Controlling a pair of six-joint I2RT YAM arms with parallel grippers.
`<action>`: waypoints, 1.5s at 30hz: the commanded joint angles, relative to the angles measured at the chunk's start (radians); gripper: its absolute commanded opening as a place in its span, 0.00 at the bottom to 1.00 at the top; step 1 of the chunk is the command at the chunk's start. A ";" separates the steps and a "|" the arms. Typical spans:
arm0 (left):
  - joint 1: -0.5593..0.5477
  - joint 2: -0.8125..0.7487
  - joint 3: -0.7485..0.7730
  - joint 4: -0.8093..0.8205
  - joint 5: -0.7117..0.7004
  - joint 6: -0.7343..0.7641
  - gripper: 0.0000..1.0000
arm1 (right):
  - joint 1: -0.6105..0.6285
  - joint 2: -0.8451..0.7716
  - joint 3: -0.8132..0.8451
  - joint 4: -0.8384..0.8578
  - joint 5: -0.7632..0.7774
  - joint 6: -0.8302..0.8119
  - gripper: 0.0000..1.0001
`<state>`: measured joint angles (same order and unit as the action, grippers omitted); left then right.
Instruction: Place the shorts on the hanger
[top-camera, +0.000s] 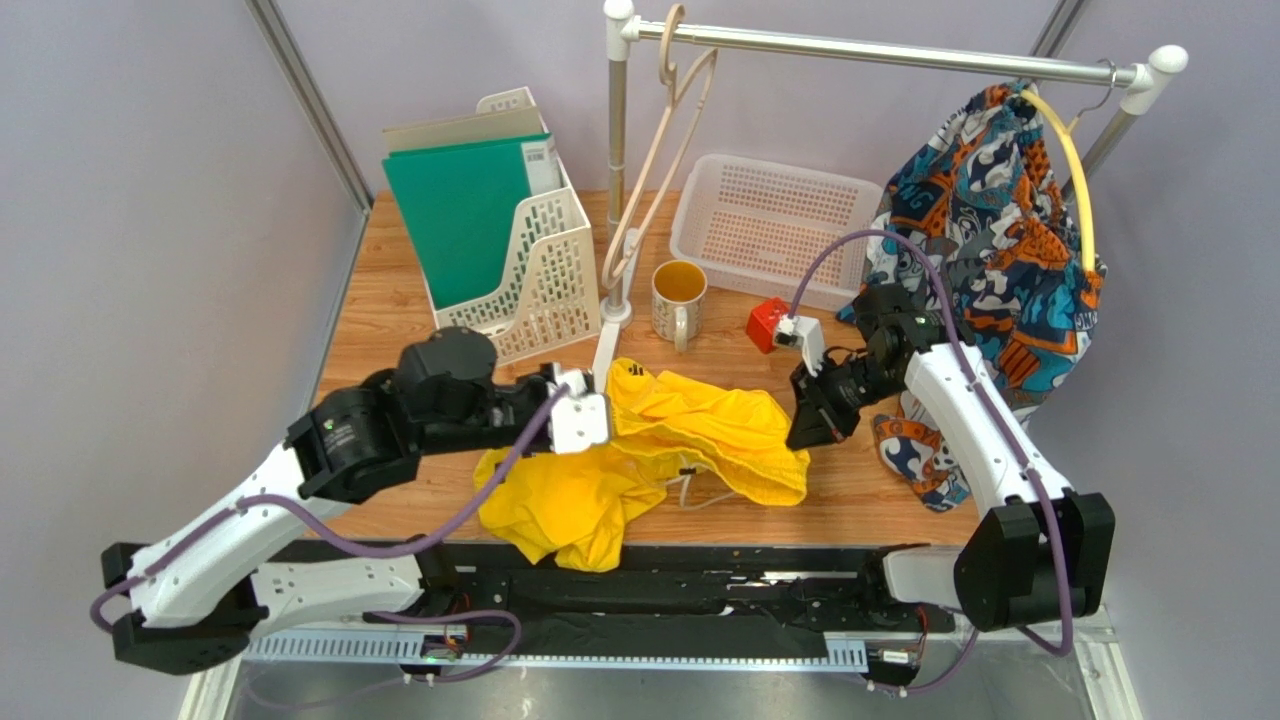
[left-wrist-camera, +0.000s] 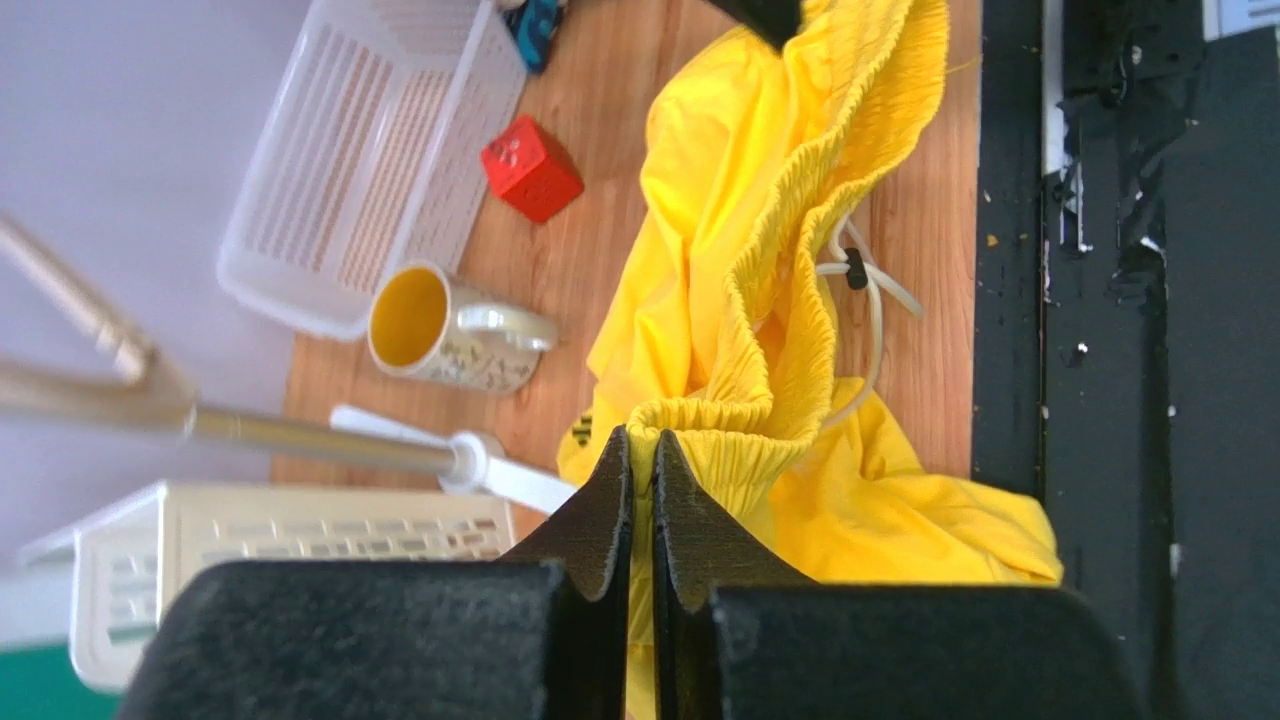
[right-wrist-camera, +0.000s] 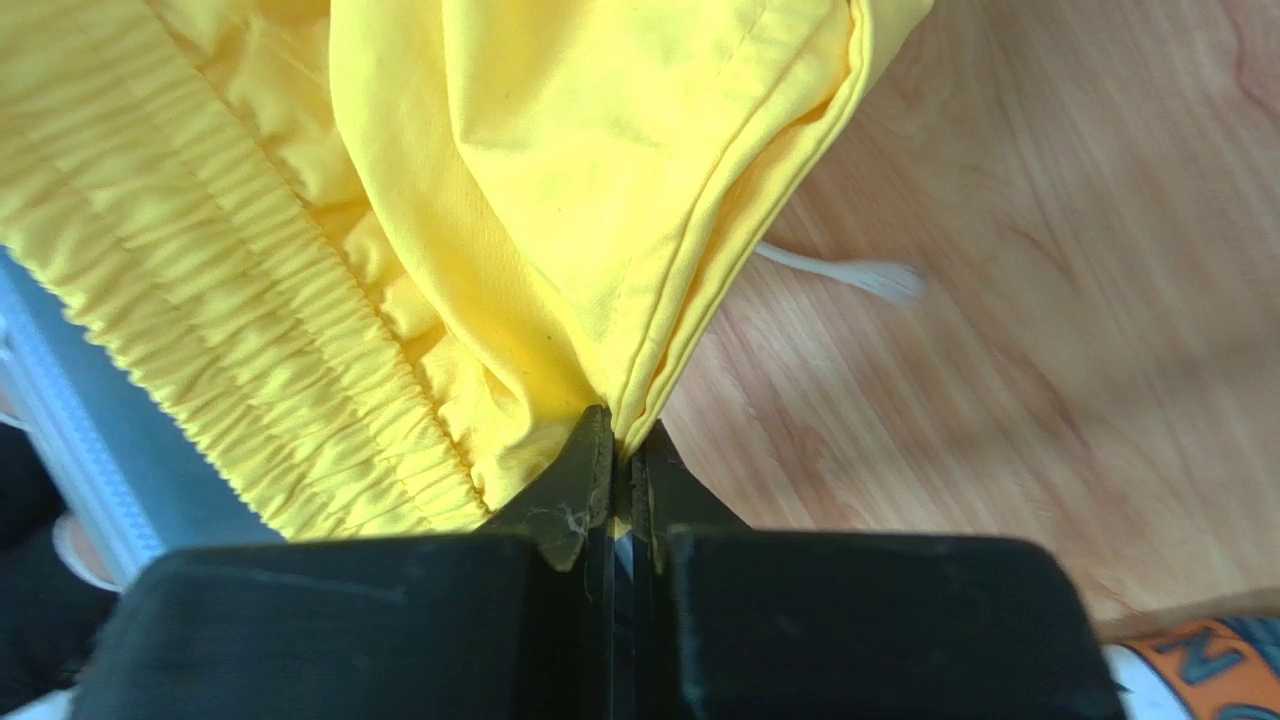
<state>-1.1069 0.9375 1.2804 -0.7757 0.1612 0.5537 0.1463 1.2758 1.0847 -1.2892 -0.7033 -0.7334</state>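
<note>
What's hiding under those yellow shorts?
Only the wooden table shows around the shorts, and their white drawstring pokes out from under the waistband. Whatever lies beneath the bunched fabric itself is covered, so I cannot tell.

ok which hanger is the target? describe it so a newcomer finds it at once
Find the silver rail across the back. At its left end, beside the upright post, hangs the hanger. It is pale beige, thick-armed and bare, unlike the yellow hanger at the right end carrying a patterned garment.
</note>
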 joint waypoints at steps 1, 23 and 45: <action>0.233 0.015 0.005 -0.175 0.210 -0.199 0.00 | -0.002 0.043 0.055 0.056 -0.111 0.167 0.00; 0.881 0.466 -0.110 -0.082 0.647 -0.475 0.00 | 0.096 -0.450 -0.233 0.225 -0.032 -0.567 0.91; 0.952 0.583 -0.072 -0.128 0.747 -0.448 0.00 | 0.878 -0.383 -0.649 0.701 0.362 -0.578 0.73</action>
<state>-0.1810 1.5051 1.1908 -0.8982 0.8509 0.0917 0.9642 0.8993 0.5137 -0.7643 -0.4377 -1.3025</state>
